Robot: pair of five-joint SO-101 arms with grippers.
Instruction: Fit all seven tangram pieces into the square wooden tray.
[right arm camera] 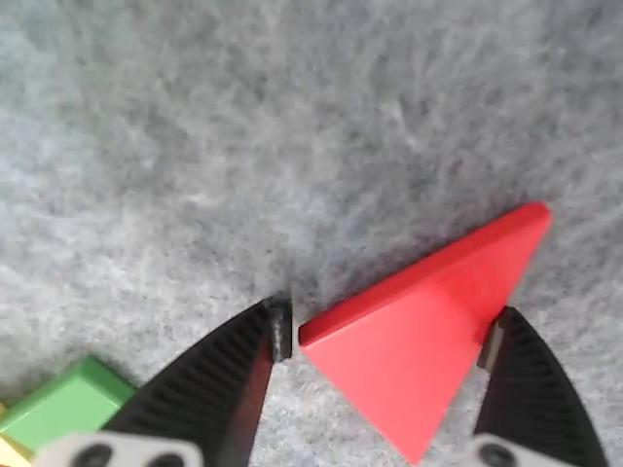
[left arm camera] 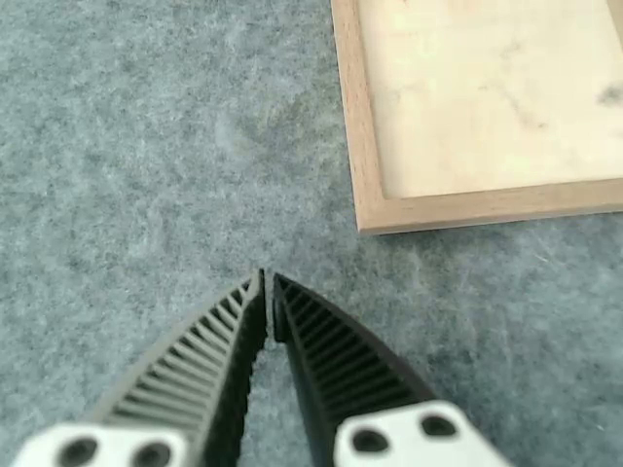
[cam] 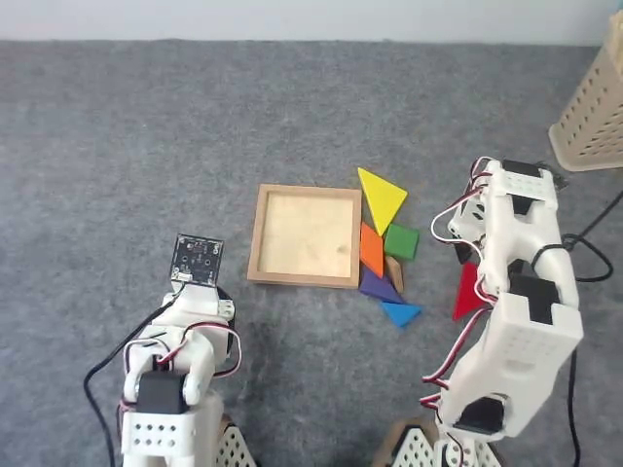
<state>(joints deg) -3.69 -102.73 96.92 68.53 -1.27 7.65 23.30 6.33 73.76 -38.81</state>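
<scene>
The square wooden tray [cam: 305, 235] lies empty on the grey carpet; one of its corners [left arm camera: 368, 146] appears in the left wrist view. Just right of it sit a yellow triangle [cam: 380, 197], a green square [cam: 400, 241], an orange piece [cam: 371, 250], a brown piece [cam: 394, 273], a purple triangle [cam: 378, 285] and a blue triangle [cam: 400, 312]. Farther right lies a red triangle [cam: 467, 290], partly under the right arm. My right gripper [right arm camera: 386, 336] is open, its fingers straddling the red triangle [right arm camera: 428, 341]. My left gripper [left arm camera: 268, 282] is shut and empty, just short of the tray's corner.
A beige perforated basket [cam: 594, 107] stands at the far right edge. The green square [right arm camera: 68, 399] lies close beside the right gripper's finger. Bare carpet stretches left of and behind the tray.
</scene>
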